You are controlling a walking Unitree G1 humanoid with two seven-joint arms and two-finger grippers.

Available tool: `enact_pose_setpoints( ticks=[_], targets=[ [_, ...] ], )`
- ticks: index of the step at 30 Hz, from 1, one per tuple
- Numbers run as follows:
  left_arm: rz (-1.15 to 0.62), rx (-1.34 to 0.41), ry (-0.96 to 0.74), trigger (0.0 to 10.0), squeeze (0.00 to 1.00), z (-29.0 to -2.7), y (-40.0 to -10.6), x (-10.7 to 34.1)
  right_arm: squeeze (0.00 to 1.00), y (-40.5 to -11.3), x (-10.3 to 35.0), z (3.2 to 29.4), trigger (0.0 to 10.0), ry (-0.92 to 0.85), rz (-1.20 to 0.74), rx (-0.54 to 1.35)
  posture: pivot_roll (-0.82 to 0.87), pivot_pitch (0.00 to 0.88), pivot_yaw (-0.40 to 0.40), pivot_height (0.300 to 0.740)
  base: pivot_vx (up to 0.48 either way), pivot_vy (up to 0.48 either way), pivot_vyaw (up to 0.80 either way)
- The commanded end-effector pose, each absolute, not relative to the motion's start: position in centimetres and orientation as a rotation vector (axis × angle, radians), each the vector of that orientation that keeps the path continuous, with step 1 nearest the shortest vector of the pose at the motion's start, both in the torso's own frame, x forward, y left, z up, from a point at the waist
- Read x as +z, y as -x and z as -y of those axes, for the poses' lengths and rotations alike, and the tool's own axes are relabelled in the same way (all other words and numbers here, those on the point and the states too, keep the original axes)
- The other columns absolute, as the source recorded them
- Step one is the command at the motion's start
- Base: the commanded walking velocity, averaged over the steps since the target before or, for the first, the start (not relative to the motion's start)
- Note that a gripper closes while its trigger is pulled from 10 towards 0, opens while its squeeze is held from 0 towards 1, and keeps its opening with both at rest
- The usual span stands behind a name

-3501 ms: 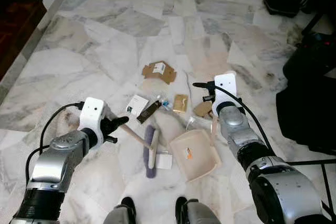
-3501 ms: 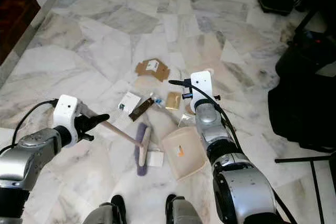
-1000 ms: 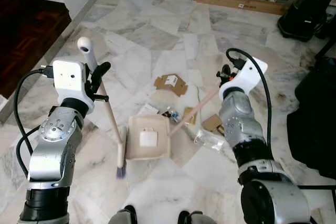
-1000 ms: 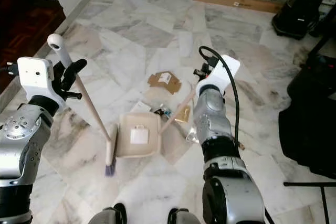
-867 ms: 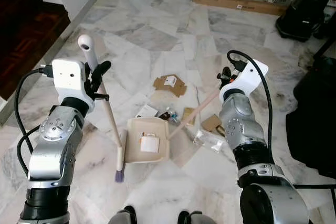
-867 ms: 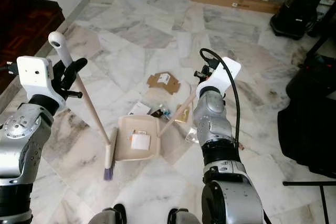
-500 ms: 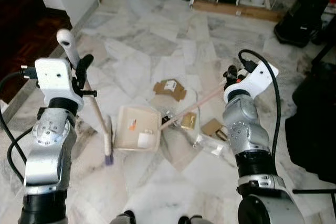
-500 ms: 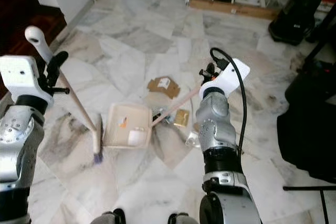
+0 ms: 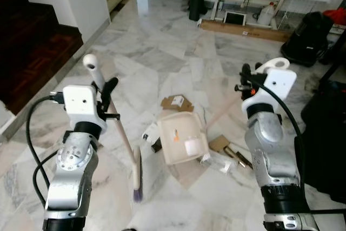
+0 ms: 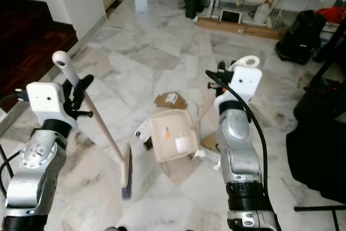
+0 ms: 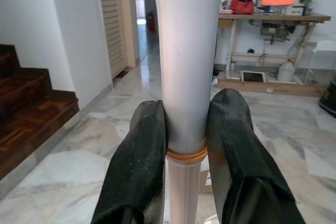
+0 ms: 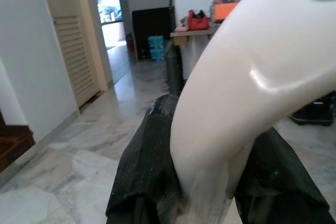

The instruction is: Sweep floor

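The left claw (image 11: pixel 186 153) is clamped on the broom (image 9: pixel 125 143), its head on the floor at near left. The right claw (image 12: pixel 207 182) grips the dustpan (image 9: pixel 181 138) handle, pan holding some scraps. Cardboard (image 9: pixel 177 102) and litter (image 9: pixel 224 150) remain beside the pan, so the next move, I judge, is brushing those in.

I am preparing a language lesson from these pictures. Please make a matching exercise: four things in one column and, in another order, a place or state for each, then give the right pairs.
Things:
1. broom
2. dustpan
3. flat brown cardboard piece
4. long cardboard box

Places or states:
A. lies far off, by the white furniture legs
B. held by the left gripper, bristles down on the floor
C. lies on the marble just beyond the dustpan
D. holds a white scrap of paper; its handle is in the right gripper

Pairs: 1-B, 2-D, 3-C, 4-A
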State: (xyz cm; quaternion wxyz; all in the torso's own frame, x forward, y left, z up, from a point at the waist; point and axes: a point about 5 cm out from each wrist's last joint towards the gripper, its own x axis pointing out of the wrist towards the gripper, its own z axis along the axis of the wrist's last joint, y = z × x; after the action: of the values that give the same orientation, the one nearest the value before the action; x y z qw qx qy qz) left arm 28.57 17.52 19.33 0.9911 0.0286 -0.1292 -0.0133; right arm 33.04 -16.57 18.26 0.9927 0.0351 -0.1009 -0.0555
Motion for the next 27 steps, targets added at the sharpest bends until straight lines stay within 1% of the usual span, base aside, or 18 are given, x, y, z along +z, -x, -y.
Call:
enact_pose_setpoints(
  ticks=[1,7,13,19,27],
  targets=[
    [0.329,-0.036,-0.092,10.0,0.00,-17.4,-28.4,20.4,0.00,-32.6,19.9,16.3,10.0,-0.089,0.289,-0.106,-0.07,0.000,-0.009,0.740,0.000,0.000,0.00],
    [0.304,-0.028,-0.093,10.0,0.00,-17.9,-28.0,19.4,0.00,-31.0,18.2,16.6,10.0,-0.058,0.245,-0.132,-0.08,0.000,0.014,0.740,0.000,0.000,0.00],
    [0.300,0.011,-0.073,10.0,0.00,-18.7,-28.4,19.0,0.00,-30.4,17.7,16.9,10.0,-0.010,0.247,-0.146,-0.10,0.000,0.019,0.740,0.000,0.000,0.00],
    [0.306,0.017,-0.082,10.0,0.00,-19.0,-28.9,19.0,0.00,-30.4,17.7,17.5,10.0,0.005,0.249,-0.148,-0.09,0.000,0.015,0.740,0.000,0.000,0.00],
    [0.301,0.068,-0.108,10.0,0.00,-20.4,-28.7,18.6,0.00,-30.7,17.6,18.2,10.0,-0.008,0.237,-0.180,-0.08,0.000,0.005,0.740,0.000,0.000,0.00]
  ],
)
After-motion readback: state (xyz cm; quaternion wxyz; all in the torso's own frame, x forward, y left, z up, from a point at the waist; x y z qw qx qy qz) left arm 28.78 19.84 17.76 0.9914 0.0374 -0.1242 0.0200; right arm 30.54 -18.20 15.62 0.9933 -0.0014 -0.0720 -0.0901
